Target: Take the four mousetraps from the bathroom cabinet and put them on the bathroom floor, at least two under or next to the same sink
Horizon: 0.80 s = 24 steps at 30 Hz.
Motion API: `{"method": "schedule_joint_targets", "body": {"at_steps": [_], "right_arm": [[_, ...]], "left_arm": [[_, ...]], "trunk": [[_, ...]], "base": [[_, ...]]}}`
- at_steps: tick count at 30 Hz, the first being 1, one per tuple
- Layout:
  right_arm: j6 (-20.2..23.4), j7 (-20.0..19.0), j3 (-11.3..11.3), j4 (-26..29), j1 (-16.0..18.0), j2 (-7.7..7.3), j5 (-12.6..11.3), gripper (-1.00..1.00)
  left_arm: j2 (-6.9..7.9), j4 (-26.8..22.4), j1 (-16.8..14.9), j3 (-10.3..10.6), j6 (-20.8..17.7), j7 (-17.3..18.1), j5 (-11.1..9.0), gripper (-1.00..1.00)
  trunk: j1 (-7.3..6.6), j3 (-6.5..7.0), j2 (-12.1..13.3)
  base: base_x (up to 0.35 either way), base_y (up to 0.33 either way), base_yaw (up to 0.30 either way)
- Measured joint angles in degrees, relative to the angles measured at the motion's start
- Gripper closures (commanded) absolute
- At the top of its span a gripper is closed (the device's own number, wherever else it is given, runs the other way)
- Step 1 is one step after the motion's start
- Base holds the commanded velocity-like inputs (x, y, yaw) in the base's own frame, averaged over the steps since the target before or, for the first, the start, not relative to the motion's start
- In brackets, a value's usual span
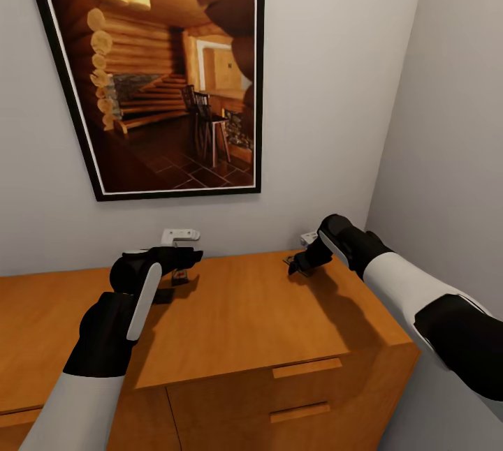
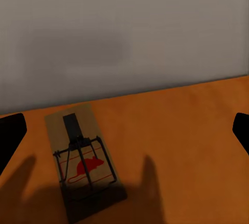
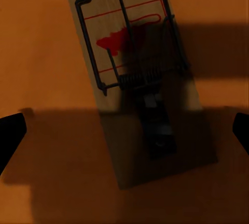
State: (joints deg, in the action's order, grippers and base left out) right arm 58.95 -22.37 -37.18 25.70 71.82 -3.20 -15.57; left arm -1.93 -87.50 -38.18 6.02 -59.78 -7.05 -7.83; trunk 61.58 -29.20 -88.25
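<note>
Mousetraps sit on top of the low orange-brown wooden cabinet (image 1: 237,311), two of them on show, and both arms are reaching in at once. The left gripper (image 1: 187,255) hangs just above one small tan wooden mousetrap with dark wire and a red mouse mark (image 2: 83,164); the left wrist view has its fingers spread wide at either side, nothing between them. Over by the corner, the right gripper (image 1: 299,266) hovers over a second flat tan mousetrap (image 3: 137,83), jaws likewise spread, the trap lying flat in its shadow. A large framed picture of a log-cabin interior (image 1: 168,67) hangs on the wall behind. Judging by this, the job is barely begun: no trap is lifted yet, none is on the floor, and the other two traps are yet to be found. Closing on these two looks like the next call.
</note>
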Motion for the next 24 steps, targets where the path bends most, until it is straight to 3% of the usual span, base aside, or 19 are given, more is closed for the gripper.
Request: {"method": "schedule_joint_targets", "body": {"at_steps": [23, 24], "right_arm": [[-0.2, 0.0, 0.1, -0.8, 0.0, -0.63, 0.0, -1.00], [-0.2, 0.0, 0.1, -0.8, 0.0, -0.64, 0.0, 1.00]], "left_arm": [[0.00, 0.0, 0.0, -0.1, 0.0, 0.0, 0.0, -1.00], [0.00, 0.0, 0.0, -0.1, 0.0, 0.0, 0.0, -1.00]], "trunk": [[0.00, 0.00, 0.0], [0.00, 0.00, 0.0]], "base": [[0.000, 0.000, 0.000], [0.000, 0.000, 0.000]]}}
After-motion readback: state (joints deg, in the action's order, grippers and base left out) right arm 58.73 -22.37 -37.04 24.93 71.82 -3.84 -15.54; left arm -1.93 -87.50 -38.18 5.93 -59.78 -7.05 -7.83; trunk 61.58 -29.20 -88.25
